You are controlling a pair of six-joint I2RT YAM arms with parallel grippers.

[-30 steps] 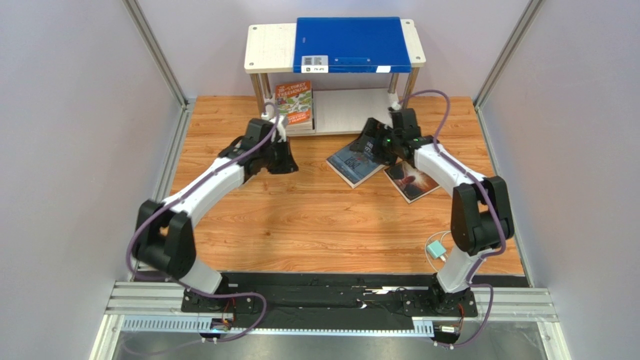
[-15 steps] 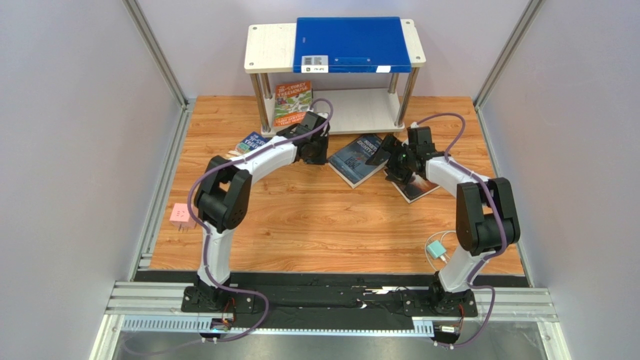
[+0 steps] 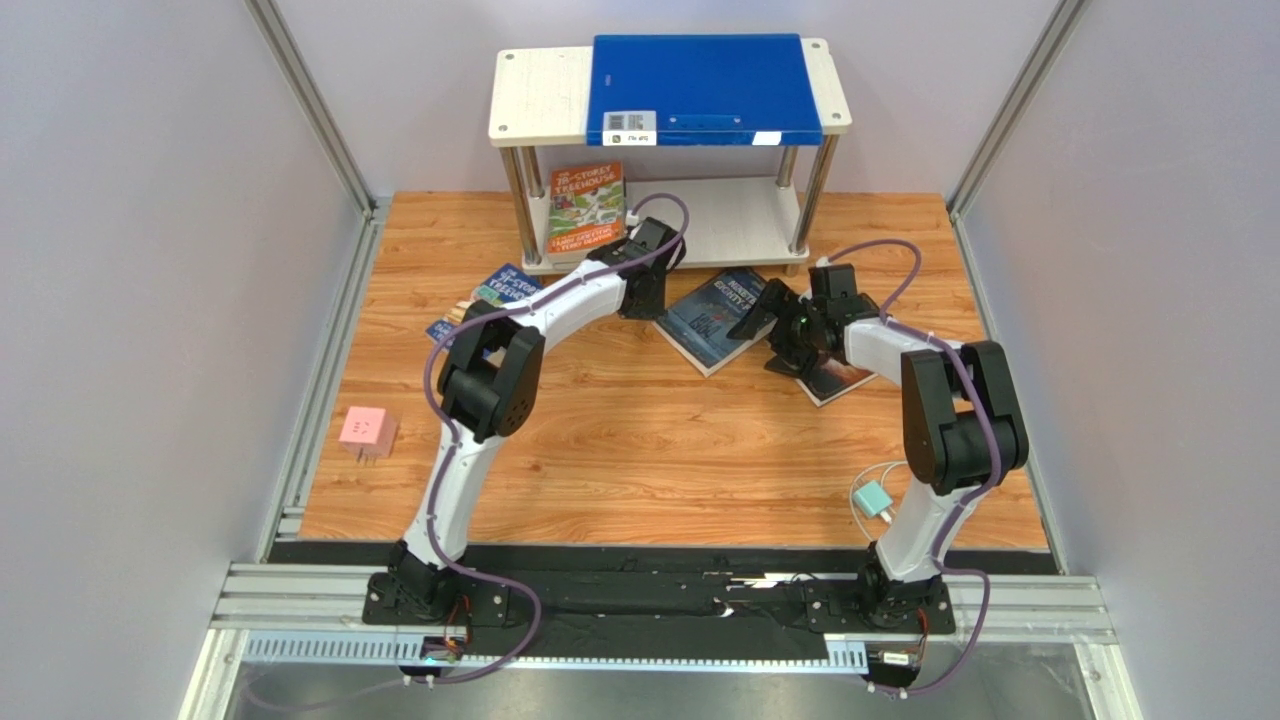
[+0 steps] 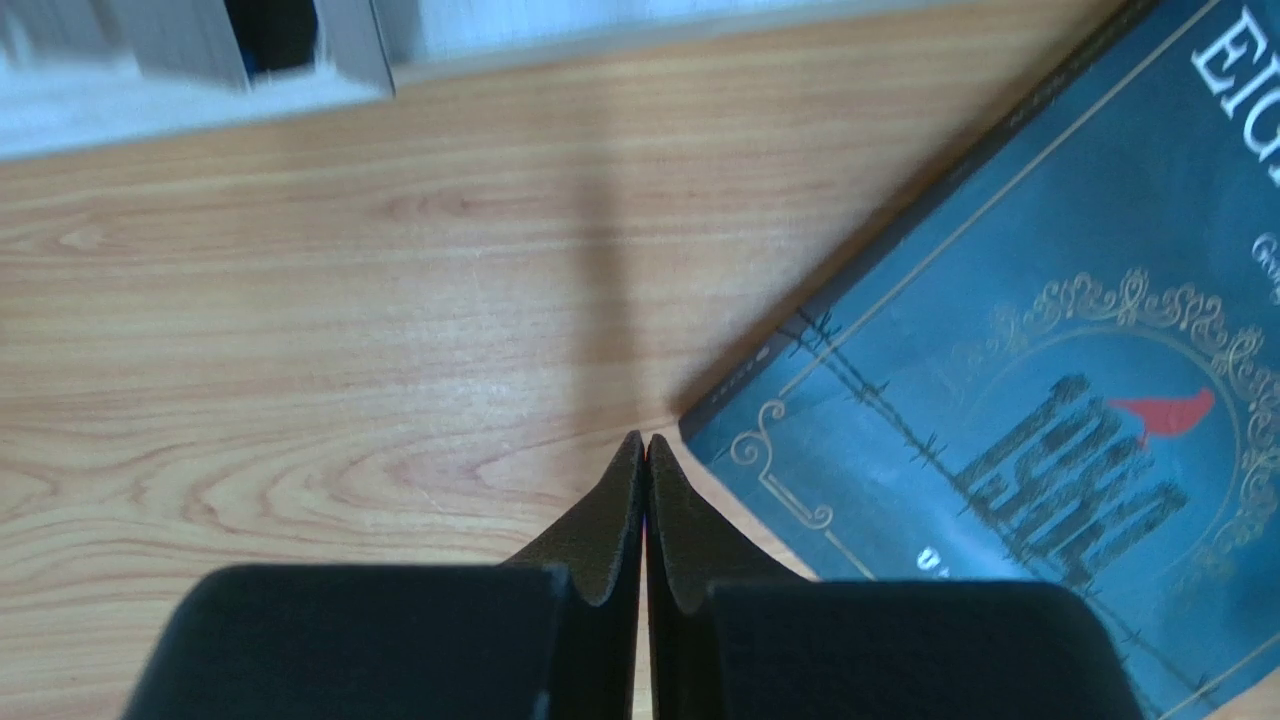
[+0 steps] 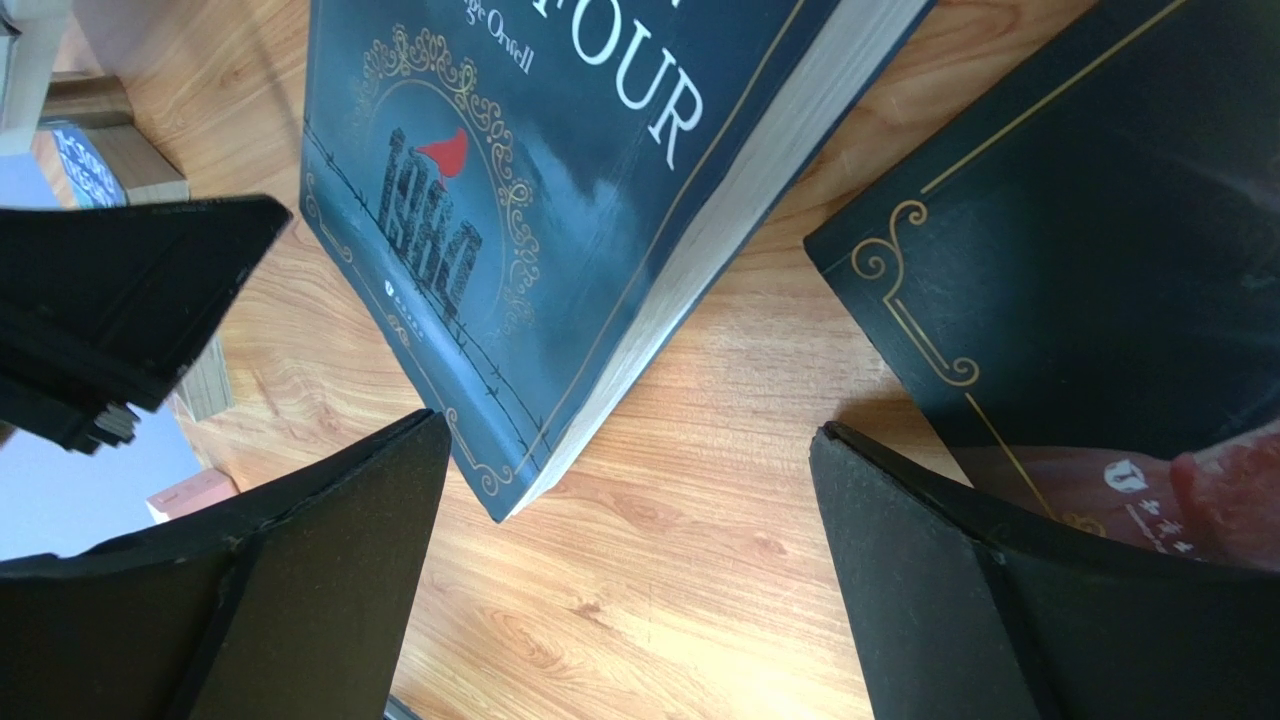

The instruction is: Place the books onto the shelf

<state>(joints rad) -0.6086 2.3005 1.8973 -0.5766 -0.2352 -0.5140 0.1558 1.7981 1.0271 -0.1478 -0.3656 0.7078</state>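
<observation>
The shelf (image 3: 541, 99) stands at the back, with an orange-green cartoon book (image 3: 586, 203) on its lower board. A blue cartoon book (image 3: 504, 287) lies on the table to the left. The navy book (image 3: 718, 317) (image 4: 1052, 375) (image 5: 571, 180) and the black-brown book (image 3: 831, 377) (image 5: 1112, 285) lie in front of the shelf. My left gripper (image 3: 648, 299) (image 4: 645, 443) is shut and empty, its tip at the navy book's left corner. My right gripper (image 3: 783, 336) (image 5: 631, 431) is open over bare wood between the two dark books, holding nothing.
A large blue folder (image 3: 706, 87) lies on the shelf's top board. A pink block (image 3: 365, 432) sits near the left edge and a teal object (image 3: 876, 503) beside the right arm's base. Metal frame posts and grey walls close in both sides.
My left arm has swung right from the shelf's left end to the navy book, uncovering the blue cartoon book. My right gripper has slid off the navy book toward its right edge.
</observation>
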